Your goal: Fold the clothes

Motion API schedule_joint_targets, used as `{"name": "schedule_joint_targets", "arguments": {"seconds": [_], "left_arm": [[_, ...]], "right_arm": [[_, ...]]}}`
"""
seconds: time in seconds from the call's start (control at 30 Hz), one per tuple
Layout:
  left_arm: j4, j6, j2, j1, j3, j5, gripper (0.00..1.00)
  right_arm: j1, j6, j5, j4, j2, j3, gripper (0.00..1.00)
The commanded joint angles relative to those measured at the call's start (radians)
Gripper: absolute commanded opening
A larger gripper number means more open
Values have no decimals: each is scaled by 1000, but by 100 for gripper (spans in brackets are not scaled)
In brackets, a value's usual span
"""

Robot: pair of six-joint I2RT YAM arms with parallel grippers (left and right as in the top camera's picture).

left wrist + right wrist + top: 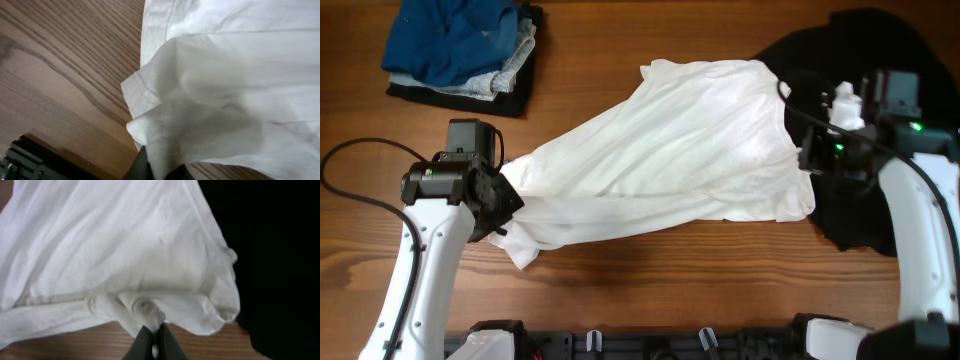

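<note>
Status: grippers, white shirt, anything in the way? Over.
Left gripper shut on white shirt, left end. Right gripper shut on its right end. Shirt bunched, stretched between them. Black garment under right edge; folded pile apart.

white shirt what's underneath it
The wooden table shows all around the white shirt, and the black garment comes out from beneath its right edge. The cloth hides how far the black garment runs under it, and whether anything else lies there.

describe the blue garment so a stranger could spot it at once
On the wooden table, look to the far left corner, where a small pile sits apart from the big white shirt. The blue garment tops that pile, the only blue cloth, over grey-patterned and black layers.
</note>
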Motion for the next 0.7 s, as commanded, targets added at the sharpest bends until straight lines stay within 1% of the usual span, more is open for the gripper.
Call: {"name": "schedule_joint_targets", "arguments": {"seconds": [0.0,0.1,0.27,0.3,0.33,0.4,0.43,0.47,0.5,0.53,0.6,0.67], "left_arm": [[26,-21,48,7,-7,-5,4],[35,-21,115,7,-9,-5,4],[116,-20,209,7,-41,-6,4],[136,-19,226,7,-41,-6,18],[154,-16,238,7,-41,-6,29],[178,-16,251,7,-41,-6,38],[189,-16,253,7,-41,-6,51],[200,-8,254,7,-40,-7,70],[206,18,254,7,-40,-6,84],[236,97,254,7,-34,-10,100],[240,148,253,7,7,-10,100],[267,224,253,7,82,-8,100]], "right_arm": [[36,7,-13,53,85,-8,4],[40,12,-20,93,139,-8,4],[40,11,-16,128,145,-8,4],[40,11,-7,132,145,-8,9],[40,11,-4,139,145,-8,13],[40,11,-4,158,145,-8,15],[40,12,-4,173,145,-8,22],[40,10,-4,187,145,-8,36],[40,6,-5,203,145,-7,48],[40,5,-5,230,145,4,61],[40,5,-5,236,145,35,64],[40,0,-5,245,145,81,72]]}}
